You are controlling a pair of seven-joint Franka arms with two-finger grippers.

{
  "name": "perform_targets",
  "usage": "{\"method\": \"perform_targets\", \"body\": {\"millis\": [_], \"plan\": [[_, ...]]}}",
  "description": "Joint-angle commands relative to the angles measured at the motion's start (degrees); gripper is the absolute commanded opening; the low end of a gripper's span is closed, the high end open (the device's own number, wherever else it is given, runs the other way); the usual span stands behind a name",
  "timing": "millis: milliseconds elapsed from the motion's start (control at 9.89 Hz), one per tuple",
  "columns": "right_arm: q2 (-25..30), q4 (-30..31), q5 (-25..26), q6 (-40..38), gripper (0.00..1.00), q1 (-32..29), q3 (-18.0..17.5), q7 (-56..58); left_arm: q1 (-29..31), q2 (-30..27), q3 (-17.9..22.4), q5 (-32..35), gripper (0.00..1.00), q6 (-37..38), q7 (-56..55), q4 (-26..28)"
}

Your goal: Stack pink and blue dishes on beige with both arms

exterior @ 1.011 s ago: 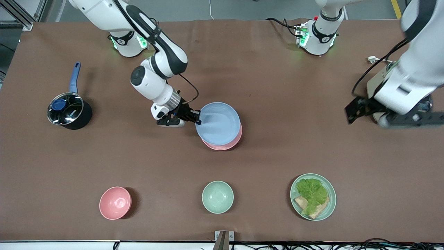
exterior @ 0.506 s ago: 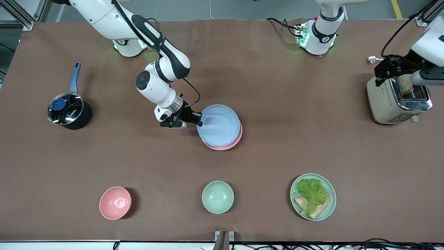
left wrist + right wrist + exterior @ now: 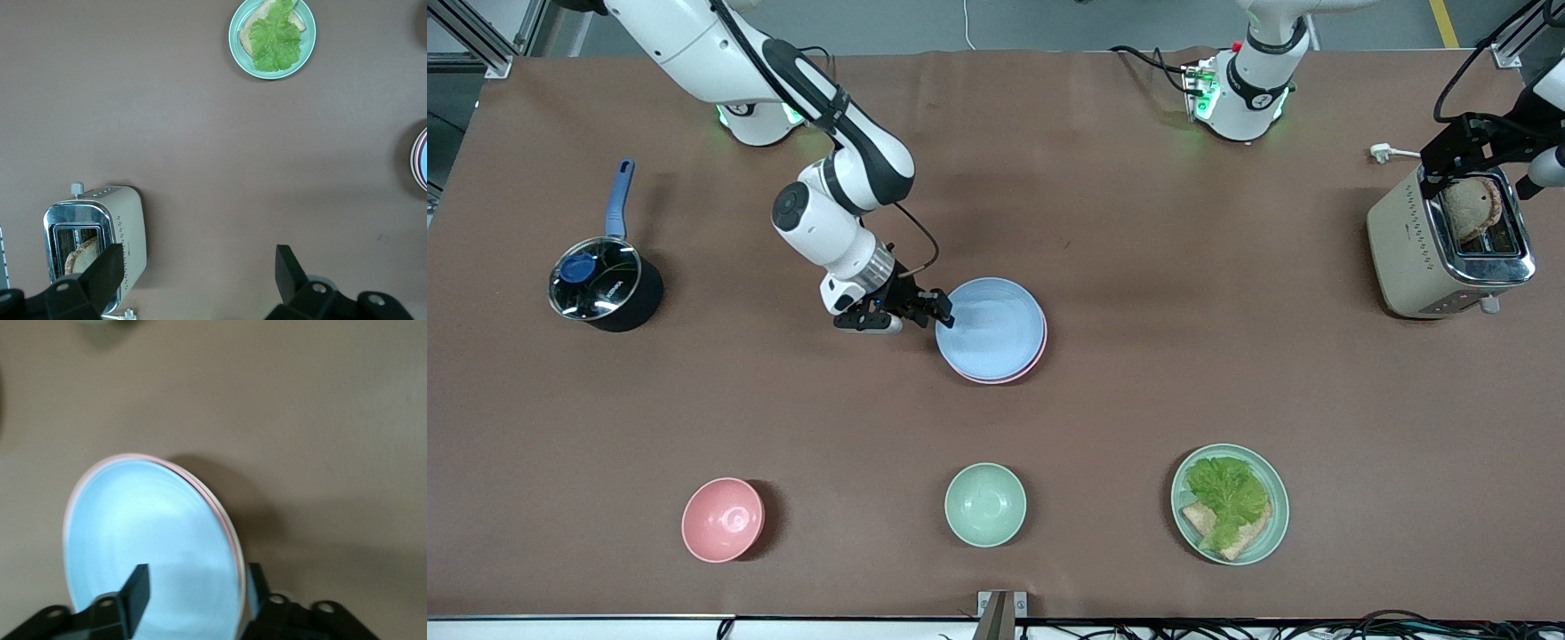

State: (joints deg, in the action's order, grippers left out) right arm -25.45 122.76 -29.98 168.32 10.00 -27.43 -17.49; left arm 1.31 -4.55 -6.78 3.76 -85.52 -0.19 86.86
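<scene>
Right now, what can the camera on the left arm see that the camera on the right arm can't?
Only the left wrist view shows the toaster with bread in its slot, the mint-green plate with lettuce, and the open left gripper. Only the right wrist view shows the blue plate whole, lying on the pink plate, with the open right gripper at its rim. Both show the brown table and an edge of that plate stack.

Light blue plate point(image 3: 991, 327) lies stacked on pink plate point(image 3: 1040, 348), mid-table.
</scene>
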Motion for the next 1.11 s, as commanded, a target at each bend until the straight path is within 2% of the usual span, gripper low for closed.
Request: {"method": "perform_targets", "body": {"millis": [0,202,404,506,708,910,1011], "plan": [[9.5,-2.2,2.4,-17.9,1.0,-5.7,0.3,0.3,-0.1,0.4,0.4,-1.1,1.0,1.3,0.1,1.0],[17.6,-7.9,7.2,-38.9,1.0,-12.3,1.0,-0.1,-0.2,1.1,0.4,-2.4,1.0,1.6,-0.2,1.0],[26.3,-10.8,15.7,-52.2,1.0,-13.0,9.4,-0.1,-0.3,1.3,0.4,-3.0,1.0,1.5,-0.1,0.9],[28.1,-13.7,20.1,-56.5,1.0,-13.0,13.4,0.1,-0.3,1.3,0.3,-3.0,1.0,1.5,0.0,1.1],[27.7,-21.6,27.6,-64.5,1.0,-12.8,20.5,0.4,-0.6,2.5,0.2,-2.8,1.0,1.2,0.0,0.9],[27.6,-27.3,29.3,-67.8,1.0,-12.5,25.0,2.2,-0.5,2.5,0.2,-2.8,1.0,1.1,0.1,0.9],[27.5,-31.3,29.8,-72.8,1.0,-12.4,26.2,5.0,-0.6,2.6,0.2,-2.7,1.0,1.0,0.1,0.9]]}}
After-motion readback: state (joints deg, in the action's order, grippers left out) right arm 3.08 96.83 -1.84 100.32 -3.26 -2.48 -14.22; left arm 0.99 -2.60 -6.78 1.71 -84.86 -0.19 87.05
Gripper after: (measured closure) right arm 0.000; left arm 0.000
